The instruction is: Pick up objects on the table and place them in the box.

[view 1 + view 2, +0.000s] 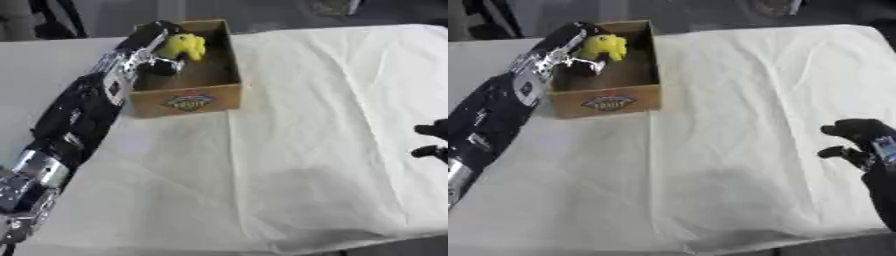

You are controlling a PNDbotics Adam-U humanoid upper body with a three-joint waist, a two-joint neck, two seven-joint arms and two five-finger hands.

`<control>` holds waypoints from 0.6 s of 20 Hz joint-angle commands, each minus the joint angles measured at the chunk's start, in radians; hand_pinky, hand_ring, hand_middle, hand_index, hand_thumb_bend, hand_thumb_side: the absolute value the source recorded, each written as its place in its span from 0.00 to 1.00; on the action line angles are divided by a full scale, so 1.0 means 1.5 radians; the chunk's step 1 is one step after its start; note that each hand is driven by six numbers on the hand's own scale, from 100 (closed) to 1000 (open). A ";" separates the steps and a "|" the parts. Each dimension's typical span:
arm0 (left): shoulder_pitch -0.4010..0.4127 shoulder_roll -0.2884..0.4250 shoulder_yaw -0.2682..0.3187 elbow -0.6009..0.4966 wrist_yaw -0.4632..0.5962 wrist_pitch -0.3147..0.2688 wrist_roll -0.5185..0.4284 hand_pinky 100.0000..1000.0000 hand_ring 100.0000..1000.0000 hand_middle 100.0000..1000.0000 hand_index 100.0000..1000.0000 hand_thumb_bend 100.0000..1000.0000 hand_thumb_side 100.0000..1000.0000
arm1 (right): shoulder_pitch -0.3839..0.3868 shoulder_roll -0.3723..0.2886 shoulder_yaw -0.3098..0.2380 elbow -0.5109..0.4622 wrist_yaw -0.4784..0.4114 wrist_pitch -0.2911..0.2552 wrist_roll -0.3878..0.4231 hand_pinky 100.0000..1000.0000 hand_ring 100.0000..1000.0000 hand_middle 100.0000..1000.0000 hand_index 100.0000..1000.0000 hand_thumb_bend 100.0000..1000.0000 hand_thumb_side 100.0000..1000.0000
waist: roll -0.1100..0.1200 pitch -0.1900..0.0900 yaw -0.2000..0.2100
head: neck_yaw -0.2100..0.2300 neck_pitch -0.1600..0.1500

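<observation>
A brown cardboard box (186, 100) with a printed label on its front stands at the table's far left. My left arm reaches up along the left side, and my left hand (160, 59) is over the box's left wall, inside the box. A yellow soft object (184, 46) sits against the fingers, above the box floor near its far end. Whether the fingers still curl round it is unclear. My right hand (856, 141) hovers at the right edge over the cloth, fingers loosely curled, holding nothing.
A white cloth (297, 150) with creases covers the table. Its front edge runs along the bottom, where a dark floor shows. Dark shapes stand beyond the far edge.
</observation>
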 commanded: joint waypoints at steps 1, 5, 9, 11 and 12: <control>-0.011 0.013 0.010 -0.011 -0.012 -0.013 0.039 0.83 0.85 0.83 0.90 0.79 0.46 | -0.008 -0.006 -0.002 -0.018 0.005 -0.001 0.001 0.54 0.76 0.56 0.66 0.00 0.67 | -0.002 -0.007 0.002 | 0.003 -0.004; -0.006 0.016 0.012 -0.043 0.026 -0.021 0.106 0.85 0.88 0.86 0.91 0.81 0.53 | -0.008 -0.006 -0.003 -0.017 0.006 -0.001 0.001 0.54 0.76 0.56 0.66 0.00 0.67 | -0.002 -0.007 0.010 | 0.001 -0.005; 0.005 0.023 0.005 -0.093 0.108 -0.012 0.132 0.85 0.86 0.84 0.89 0.70 0.55 | -0.008 -0.006 -0.006 -0.016 0.005 -0.002 0.000 0.54 0.76 0.56 0.66 0.00 0.67 | -0.003 -0.009 0.023 | -0.004 -0.005; 0.017 0.029 0.000 -0.137 0.163 -0.006 0.127 0.83 0.83 0.79 0.86 0.63 0.50 | -0.007 -0.007 -0.008 -0.015 0.005 -0.002 -0.002 0.54 0.76 0.56 0.66 0.00 0.67 | -0.003 -0.010 0.034 | -0.008 -0.004; 0.024 0.034 -0.002 -0.160 0.189 0.001 0.123 0.82 0.81 0.76 0.84 0.59 0.48 | -0.007 -0.007 -0.009 -0.014 0.005 -0.003 -0.003 0.54 0.76 0.56 0.66 0.00 0.66 | -0.003 -0.011 0.041 | -0.010 -0.004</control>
